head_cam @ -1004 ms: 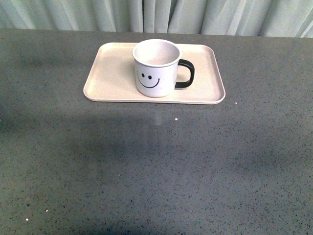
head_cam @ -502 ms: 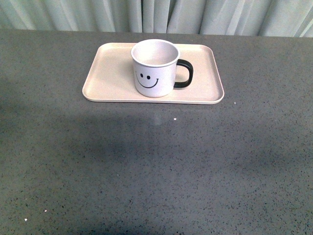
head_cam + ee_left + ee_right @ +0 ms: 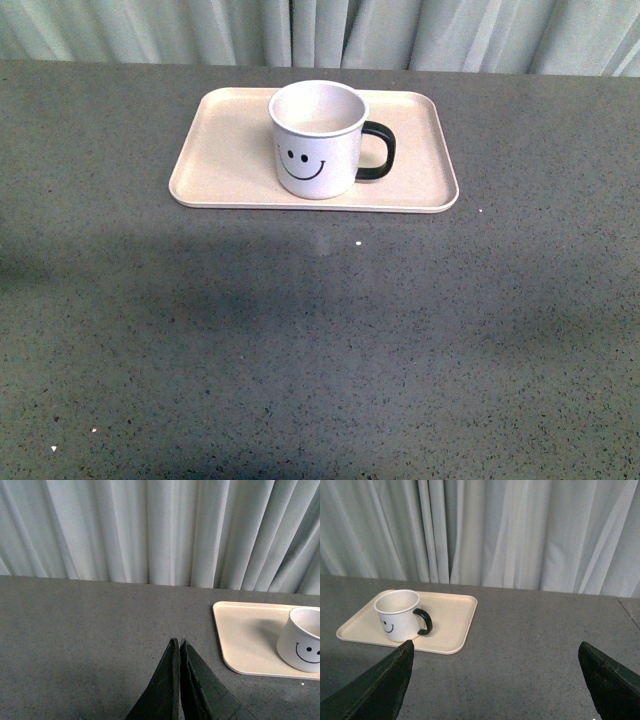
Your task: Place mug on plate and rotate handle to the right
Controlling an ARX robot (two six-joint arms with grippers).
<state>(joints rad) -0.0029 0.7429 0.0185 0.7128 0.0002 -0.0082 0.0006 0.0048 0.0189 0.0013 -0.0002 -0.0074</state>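
The white mug (image 3: 318, 140) with a black smiley face stands upright on the pale pink-beige plate (image 3: 225, 160), near its middle. Its black handle (image 3: 378, 150) points to the right in the front view. Neither arm shows in the front view. In the left wrist view my left gripper (image 3: 179, 643) is shut on nothing over bare table, with the plate (image 3: 250, 635) and the mug (image 3: 302, 640) off to one side of it. In the right wrist view my right gripper (image 3: 496, 650) is wide open and empty, well back from the mug (image 3: 399, 615) and the plate (image 3: 451, 617).
The grey speckled tabletop (image 3: 320, 340) stretches wide around the plate. Pale pleated curtains (image 3: 320, 30) hang along the table's far edge.
The mug and plate sit a few pixels further left than a second ago; this looks like a slight camera shift. Otherwise nothing has moved.
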